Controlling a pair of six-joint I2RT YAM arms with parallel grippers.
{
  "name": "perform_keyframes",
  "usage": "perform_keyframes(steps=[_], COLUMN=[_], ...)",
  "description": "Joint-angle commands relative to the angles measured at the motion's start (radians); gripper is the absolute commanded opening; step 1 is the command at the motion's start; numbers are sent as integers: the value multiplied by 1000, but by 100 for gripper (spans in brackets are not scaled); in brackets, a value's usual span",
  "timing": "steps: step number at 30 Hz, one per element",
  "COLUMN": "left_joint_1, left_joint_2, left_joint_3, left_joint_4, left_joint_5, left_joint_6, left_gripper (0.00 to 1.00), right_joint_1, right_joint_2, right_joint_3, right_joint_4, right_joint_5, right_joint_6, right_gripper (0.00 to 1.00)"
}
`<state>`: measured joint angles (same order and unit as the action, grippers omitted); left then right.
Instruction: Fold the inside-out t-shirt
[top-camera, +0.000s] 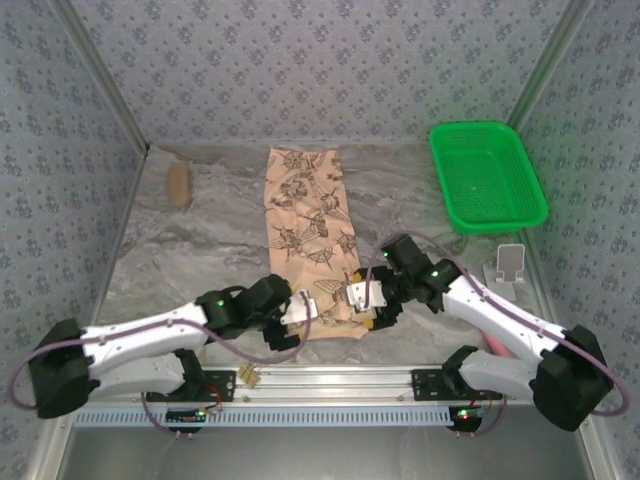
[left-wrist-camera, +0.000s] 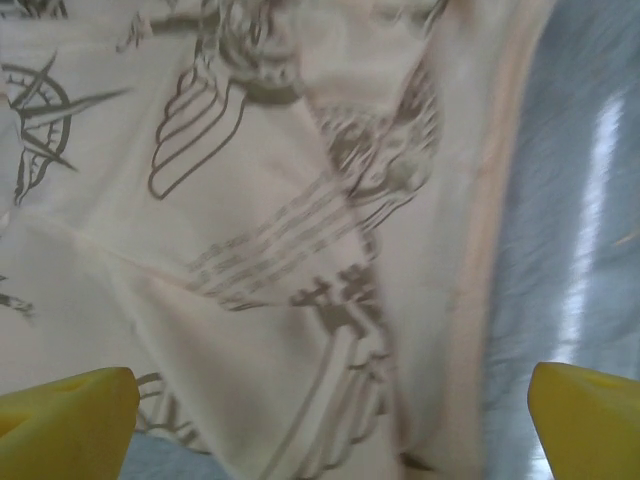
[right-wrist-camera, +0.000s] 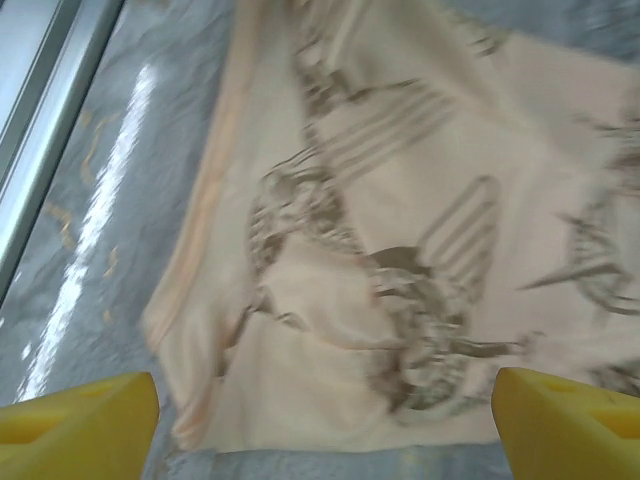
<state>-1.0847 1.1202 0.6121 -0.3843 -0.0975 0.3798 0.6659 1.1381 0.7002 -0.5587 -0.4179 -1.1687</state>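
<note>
Left gripper (left-wrist-camera: 327, 415) spread wide over the near end of the t-shirt (top-camera: 305, 215), right gripper (right-wrist-camera: 322, 422) likewise spread beside it, t-shirt lying as a long strip down the middle of the table (top-camera: 190, 250)

The top view looks down from above and behind the arm bases, far enough to take in the whole table (top-camera: 200, 240). Each wrist view looks down from close, past the left fingertips (left-wrist-camera: 70, 425) or the right fingertips (right-wrist-camera: 80, 425), at the t-shirt (top-camera: 305, 215) end by the table's near edge. All three views share that end.
</note>
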Motion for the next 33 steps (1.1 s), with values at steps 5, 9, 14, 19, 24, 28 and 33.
perform_keyframes(steps=[5,9,14,19,24,28,33], left_joint_1=[-1,19,29,29,28,22,3], left_joint_2=[108,111,215,298,329,293,160], left_joint_3=[17,-8,28,43,67,74,116], left_joint_4=[-23,-3,-91,-117,-93,-110,-208], left_joint_5=[-63,7,20,23,41,32,37], left_joint_6=[261,281,256,243,279,305,296], left_gripper=[99,99,89,80,42,16,0], right_joint_1=[15,24,77,103,93,90,120], right_joint_2=[112,197,275,265,216,163,28], right_joint_3=[-68,-64,-74,-135,-140,-114,-62], right_joint_4=[69,167,202,295,289,214,89], right_joint_5=[56,67,131,182,181,186,128], right_joint_6=[-153,-116,-110,-94,-78,-31,-2], right_gripper=[91,94,88,67,24,8,7])
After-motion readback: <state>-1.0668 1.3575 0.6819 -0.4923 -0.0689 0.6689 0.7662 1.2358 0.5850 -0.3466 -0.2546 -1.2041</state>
